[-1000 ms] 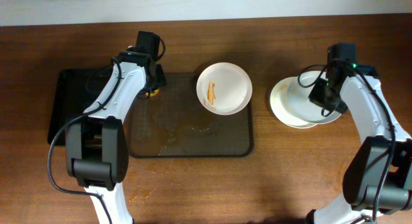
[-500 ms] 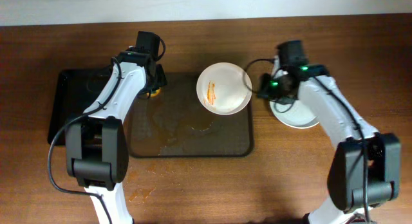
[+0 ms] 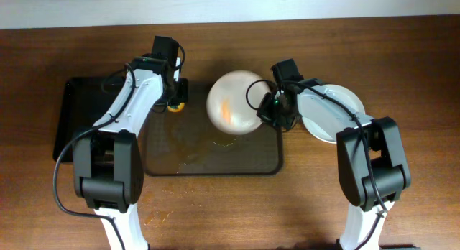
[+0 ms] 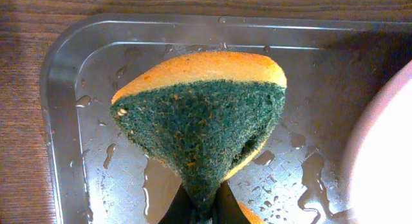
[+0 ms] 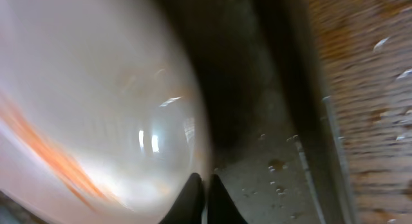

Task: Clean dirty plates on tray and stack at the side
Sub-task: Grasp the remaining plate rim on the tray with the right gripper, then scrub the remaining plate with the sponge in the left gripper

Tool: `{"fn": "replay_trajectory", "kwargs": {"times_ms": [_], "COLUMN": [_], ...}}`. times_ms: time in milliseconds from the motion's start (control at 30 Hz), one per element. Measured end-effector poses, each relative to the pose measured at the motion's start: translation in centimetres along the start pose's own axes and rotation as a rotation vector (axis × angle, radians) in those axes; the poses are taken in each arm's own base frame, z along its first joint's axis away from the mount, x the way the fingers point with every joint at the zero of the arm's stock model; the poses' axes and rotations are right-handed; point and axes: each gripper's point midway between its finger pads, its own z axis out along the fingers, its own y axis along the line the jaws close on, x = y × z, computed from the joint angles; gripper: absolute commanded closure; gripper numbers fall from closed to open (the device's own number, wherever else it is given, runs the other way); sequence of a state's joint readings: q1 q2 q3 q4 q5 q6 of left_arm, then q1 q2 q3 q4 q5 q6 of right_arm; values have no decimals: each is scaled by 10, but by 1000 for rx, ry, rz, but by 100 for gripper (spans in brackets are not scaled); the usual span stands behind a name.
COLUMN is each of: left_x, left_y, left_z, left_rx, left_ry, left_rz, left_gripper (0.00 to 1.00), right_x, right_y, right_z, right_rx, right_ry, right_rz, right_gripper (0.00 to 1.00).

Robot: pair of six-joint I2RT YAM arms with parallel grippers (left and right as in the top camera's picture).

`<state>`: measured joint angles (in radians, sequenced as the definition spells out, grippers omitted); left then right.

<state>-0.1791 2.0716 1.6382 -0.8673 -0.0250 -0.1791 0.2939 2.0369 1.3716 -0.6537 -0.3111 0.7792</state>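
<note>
While my left pincer (image 4: 199, 208) clamps the sponge (image 4: 199, 114), my right pincer (image 5: 206, 188) grips the streaked plate (image 3: 231, 103) for wiping; next, sponge must meet plate.

Sponge (image 4: 199, 114) — orange w/ green scrub face; sm. black tray (image 3: 75, 106) on wood table (image 3: 309, 203).

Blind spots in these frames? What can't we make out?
Dirty plate: blurred overhead and in right wrist view; sauce extent unreadable.
Right gripper: jaws cut off by right wrist view's bottom edge; grip on plate rim unclear.
Side stack: right arm covers part overhead; plate count unclear.
Left gripper: sponge hides most of the jaws in left wrist view.
</note>
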Motion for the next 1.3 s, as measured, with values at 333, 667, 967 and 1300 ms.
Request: {"fn": "replay_trajectory", "kwargs": {"times_ms": [333,667,967,1300], "left_x": [-3,0,11,9], "left_y": [-1,-1,-2,-13], "left_z": [0,0,0,-1], "left_rx": [3,4,18,80], "left_ry": [-11,-1,47,44], "left_rz": [0,1,1,-10], "left_gripper": [99,99,99,99], "right_x": [54,-10,10,3], "right_y": [28,53,47,56], "right_z": [-17,7,28,30], "right_rx": [63,91,58,45], "right_ry": [147,-61,38,-23], "right_rz": [-311,-891,-782,-212], "right_gripper": [12,59,96,96]}}
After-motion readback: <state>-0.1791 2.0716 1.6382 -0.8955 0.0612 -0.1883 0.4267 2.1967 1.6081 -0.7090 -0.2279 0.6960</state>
